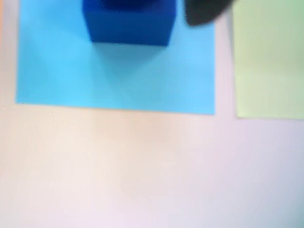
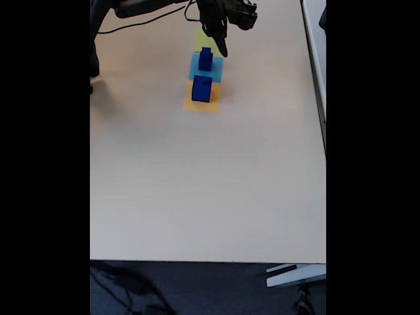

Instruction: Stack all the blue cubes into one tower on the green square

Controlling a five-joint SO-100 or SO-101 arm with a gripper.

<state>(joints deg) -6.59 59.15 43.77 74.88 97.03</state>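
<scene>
In the blurred wrist view a dark blue cube (image 1: 128,23) stands on the far part of a flat light-blue square (image 1: 114,76), and the green square (image 1: 270,61) lies just to its right. One black fingertip (image 1: 204,12) shows at the top edge, right of that cube. In the fixed view the gripper (image 2: 220,42) hangs over the green square (image 2: 200,39), just behind the blue cube (image 2: 206,60), which seems to carry a smaller one on top. A larger blue cube (image 2: 202,88) stands on an orange square (image 2: 197,104). Nothing shows between the fingers.
The three flat squares lie in a row at the far end of the pale table (image 2: 210,184). A black cable (image 2: 141,25) runs along the far left. The table's right edge (image 2: 315,79) lies well clear of the squares.
</scene>
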